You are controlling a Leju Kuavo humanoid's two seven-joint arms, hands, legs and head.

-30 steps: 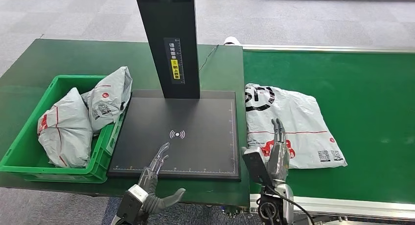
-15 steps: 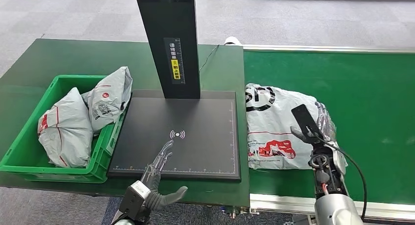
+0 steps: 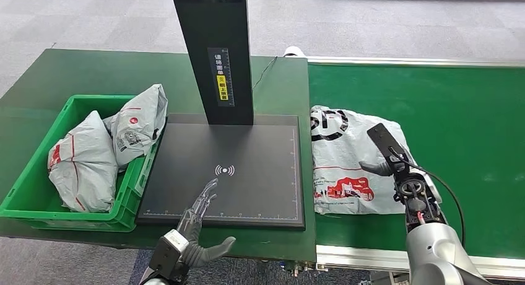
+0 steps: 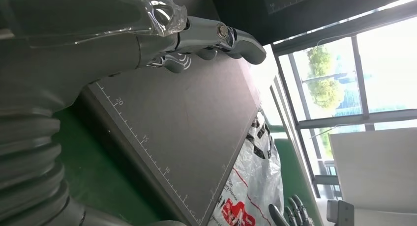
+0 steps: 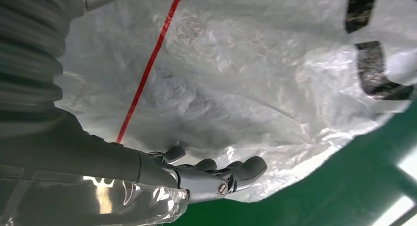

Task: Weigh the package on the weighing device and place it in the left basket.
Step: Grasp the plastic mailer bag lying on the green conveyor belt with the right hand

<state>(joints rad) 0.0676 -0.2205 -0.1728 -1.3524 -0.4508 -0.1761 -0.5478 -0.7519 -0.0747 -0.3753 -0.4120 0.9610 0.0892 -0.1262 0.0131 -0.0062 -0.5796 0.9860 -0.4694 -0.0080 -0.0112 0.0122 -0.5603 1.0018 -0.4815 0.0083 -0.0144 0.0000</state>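
The package (image 3: 347, 161) lies flat on the green conveyor (image 3: 470, 124), just beside the 3 o'clock edge of the weighing device (image 3: 247, 179), with its long axis running roughly from 12 to 6 o'clock. The right hand (image 3: 396, 167) is over its 3 o'clock side, fingers (image 5: 236, 169) loosely curled at the bag's edge and apparently holding nothing, though contact cannot be confirmed. The left hand (image 3: 198, 226) hovers at the platform's 6 o'clock edge, fingers extended and empty, farther from the package than the right.

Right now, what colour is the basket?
Green basket, best seen in the head view.
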